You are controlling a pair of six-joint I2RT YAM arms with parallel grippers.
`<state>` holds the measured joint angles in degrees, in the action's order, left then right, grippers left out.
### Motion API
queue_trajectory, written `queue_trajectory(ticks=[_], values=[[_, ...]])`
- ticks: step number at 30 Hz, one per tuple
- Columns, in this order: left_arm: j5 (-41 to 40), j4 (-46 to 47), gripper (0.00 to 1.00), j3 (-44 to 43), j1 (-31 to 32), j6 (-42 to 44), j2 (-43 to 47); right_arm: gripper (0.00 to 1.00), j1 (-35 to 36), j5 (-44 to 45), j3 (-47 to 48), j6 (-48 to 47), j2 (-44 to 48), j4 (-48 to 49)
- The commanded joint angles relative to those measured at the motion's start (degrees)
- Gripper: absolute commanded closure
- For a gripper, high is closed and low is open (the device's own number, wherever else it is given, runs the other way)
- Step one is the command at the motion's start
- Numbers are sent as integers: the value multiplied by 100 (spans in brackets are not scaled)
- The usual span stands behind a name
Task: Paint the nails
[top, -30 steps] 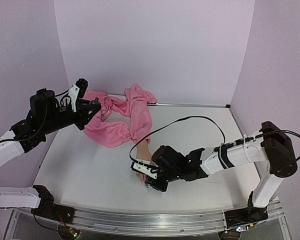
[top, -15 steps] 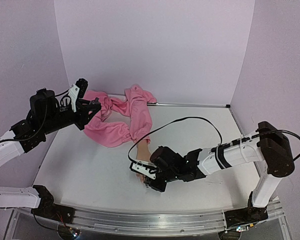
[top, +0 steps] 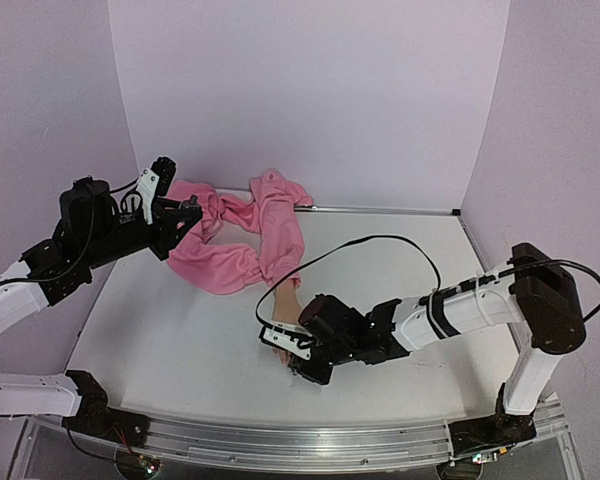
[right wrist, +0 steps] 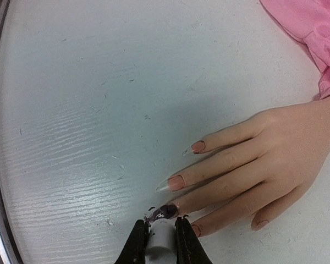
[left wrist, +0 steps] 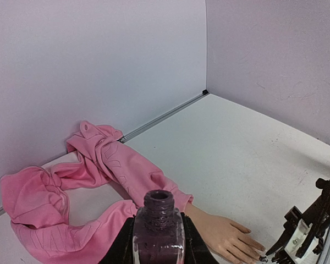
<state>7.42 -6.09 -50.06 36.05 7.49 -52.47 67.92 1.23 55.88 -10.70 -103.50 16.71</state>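
We note the mannequin hand [right wrist: 275,148]: smooth matt plastic; the nails [right wrist: 176,182] glossy, one dark; the sleeve [left wrist: 126,170] soft matt pink cloth; the table [right wrist: 71,110] matt white, finely scratched. We log the polish bottle [left wrist: 158,234] as glossy glass, the brush cap [right wrist: 160,240] as smooth white plastic.

Right tool [right wrist: 159,232] grips brush [right wrist: 161,245]; bristles on dark nail [right wrist: 169,210].

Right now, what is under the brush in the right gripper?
The brush in the right gripper sits over the dark nail of the mannequin hand, with white table around it. The bristles are mostly covered by the handle, so contact cannot be seen.
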Motion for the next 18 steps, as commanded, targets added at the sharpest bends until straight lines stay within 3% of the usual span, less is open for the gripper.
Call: queue_trajectory(ticks=[1, 18], values=[[37, 292, 100, -37, -11, -15, 88, 100, 37, 85, 198, -16, -40, 24], [25, 292, 100, -14, -11, -18, 111, 100, 54, 15, 3, 72, 118, -114]])
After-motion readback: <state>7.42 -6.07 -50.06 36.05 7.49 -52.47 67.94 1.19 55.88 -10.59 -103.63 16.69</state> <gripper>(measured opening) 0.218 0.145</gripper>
